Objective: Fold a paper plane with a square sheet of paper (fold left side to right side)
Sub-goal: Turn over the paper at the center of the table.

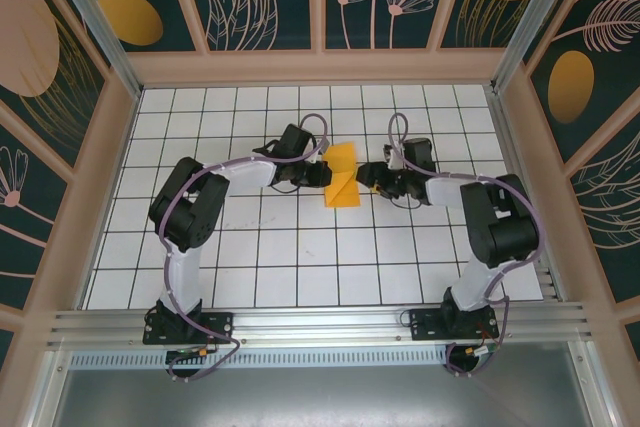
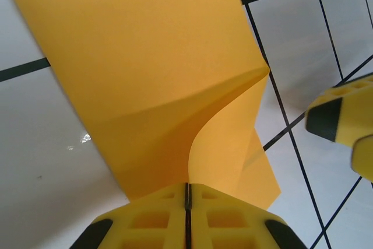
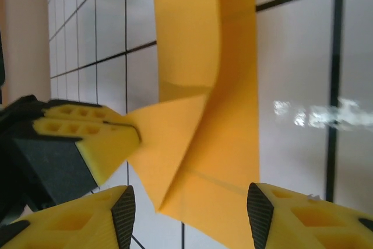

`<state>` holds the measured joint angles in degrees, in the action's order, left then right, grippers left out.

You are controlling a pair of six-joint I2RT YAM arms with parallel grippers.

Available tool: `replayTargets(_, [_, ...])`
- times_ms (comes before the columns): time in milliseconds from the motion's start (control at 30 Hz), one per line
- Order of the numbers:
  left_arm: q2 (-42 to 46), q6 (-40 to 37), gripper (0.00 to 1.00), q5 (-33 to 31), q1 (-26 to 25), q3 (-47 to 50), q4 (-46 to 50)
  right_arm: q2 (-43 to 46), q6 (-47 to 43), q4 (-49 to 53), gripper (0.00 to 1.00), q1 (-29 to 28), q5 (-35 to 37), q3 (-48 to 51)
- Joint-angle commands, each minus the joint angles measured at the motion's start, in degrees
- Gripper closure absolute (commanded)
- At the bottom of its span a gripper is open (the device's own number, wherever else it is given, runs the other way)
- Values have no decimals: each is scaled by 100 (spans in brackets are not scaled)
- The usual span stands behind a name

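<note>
White tabletop [image 1: 300, 257], black-gridded, is noted at centre. A pale wood-coloured frame [image 1: 310, 67] is seen along the 9, 12 and 3 o'clock edges. Dark teal wall panels [image 1: 270, 7] are set behind it, drawn with pale leaf and flower outlines. Orange ovals [image 1: 130, 17] are marked at 10, 12 and 2 o'clock. An aluminium rail [image 1: 320, 325] is laid across at 6 o'clock, with a grey surface [image 1: 300, 397] below it. A glare patch [image 3: 315, 115] is recorded on the tabletop at 3 o'clock in the right wrist view.

The paper [image 2: 145, 56] is looking thin, matt and smooth. The table [image 3: 303, 56] is shining glossy white, glinting at 3 o'clock of the paper. The left gripper [image 2: 187, 193] is showing matt yellow plastic. The rail [image 1: 320, 325] at the table's 6 o'clock is gleaming as brushed metal.
</note>
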<state>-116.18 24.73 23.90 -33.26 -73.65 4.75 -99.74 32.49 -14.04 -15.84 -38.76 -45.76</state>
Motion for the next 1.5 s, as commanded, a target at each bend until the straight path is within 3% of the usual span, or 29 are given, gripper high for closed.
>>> replayTargets(0, [165,58,89,-77,49,96,-97,-363,165,-465,43,-115,-258,-363])
replayTargets(300, [166,101,90,-118,56,157,-115,-1196,345,-652,45,-248,-420,-986])
replayTargets(433, [164,120,87,-114,85,191,-133,-1339,367,-704,58,-288,-551,-1132])
replayTargets(533, [346,120,74,-166,177,331,-207,-1251,326,-662,73,-280,-534,-1120])
replayTargets(633, [828,70,48,-389,306,637,-330,-1026,189,-517,88,-239,-466,-1104])
replayTargets(900, [2569,319,12,-649,675,1669,-612,22,204,-743,95,-6,-737,-917])
replayTargets(1000, [3145,672,2,-342,706,2102,-1016,435,389,-1046,95,50,-999,-861])
replayTargets(1167, [3839,1504,2,293,720,2531,-1946,1106,844,-1658,95,56,-1301,-787])
replayTargets(1367, [3741,2718,1,1693,715,2697,-3698,1552,1401,-2109,95,-67,-1538,-821])
replayTargets(1467, [3596,3154,2,2082,707,2728,-4294,1656,1491,-2125,95,-220,-1549,-896])
